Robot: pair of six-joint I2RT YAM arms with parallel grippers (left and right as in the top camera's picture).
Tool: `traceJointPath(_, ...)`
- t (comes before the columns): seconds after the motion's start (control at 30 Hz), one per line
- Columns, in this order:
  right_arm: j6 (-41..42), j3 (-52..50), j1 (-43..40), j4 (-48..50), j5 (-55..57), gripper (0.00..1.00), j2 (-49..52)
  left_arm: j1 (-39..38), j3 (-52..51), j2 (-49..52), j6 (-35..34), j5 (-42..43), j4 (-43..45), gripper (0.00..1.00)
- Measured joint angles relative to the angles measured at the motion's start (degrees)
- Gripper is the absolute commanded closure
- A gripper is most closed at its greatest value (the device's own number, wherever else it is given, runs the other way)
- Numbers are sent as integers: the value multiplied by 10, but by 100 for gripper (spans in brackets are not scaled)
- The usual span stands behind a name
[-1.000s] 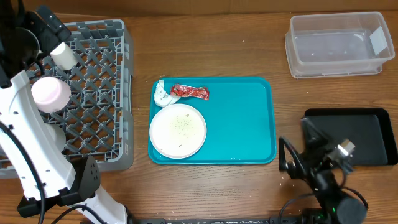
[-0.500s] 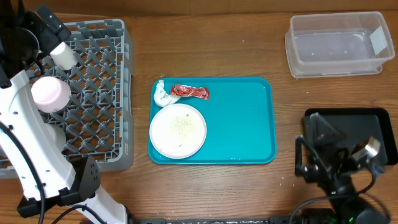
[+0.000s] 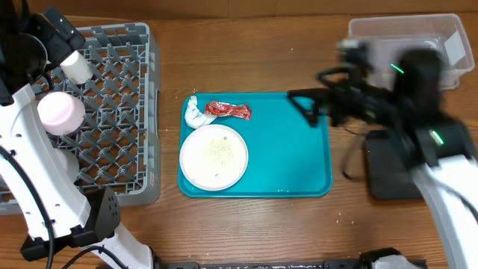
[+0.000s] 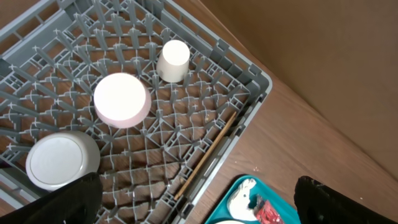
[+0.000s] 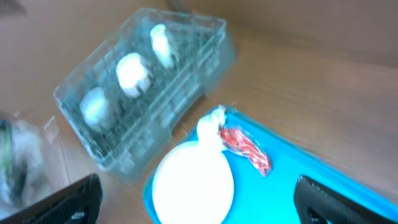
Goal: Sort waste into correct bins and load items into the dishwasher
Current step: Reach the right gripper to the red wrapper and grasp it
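Three dishes racked: cup (image 4: 173, 60), pink bowl (image 4: 122, 99) and white bowl (image 4: 62, 160) are seated in the grey rack (image 4: 205, 106).
Left on teal tray (image 3: 291, 149): plate (image 3: 213, 156), napkin (image 3: 195, 113), wrapper (image 3: 228, 110).
Left gripper (image 4: 196, 190), right gripper (image 5: 196, 193): spread wide, nothing held.

Plate (image 3: 213, 156), napkin (image 3: 196, 113), wrapper (image 3: 228, 110) on tray (image 3: 291, 149) (left side); rack (image 3: 119, 157) w/ cup (image 3: 75, 66), bowls (image 3: 60, 111) further left.

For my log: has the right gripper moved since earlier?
Yes. The right gripper went from the lower left corner of the black tray up and left to the top right corner of the teal tray.
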Motion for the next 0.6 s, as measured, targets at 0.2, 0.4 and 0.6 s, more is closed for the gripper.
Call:
traceJointPath(0.2,-96,51,99,24,66,0,163,0,0,0,0,0,0,0)
traceJointPath(0.4,-124,51,124,97,126,0,259,0,0,0,0,0,0,0)
traceJointPath(0.6,-132,52,123,169,170,2,323,0,0,0,0,0,0,0)
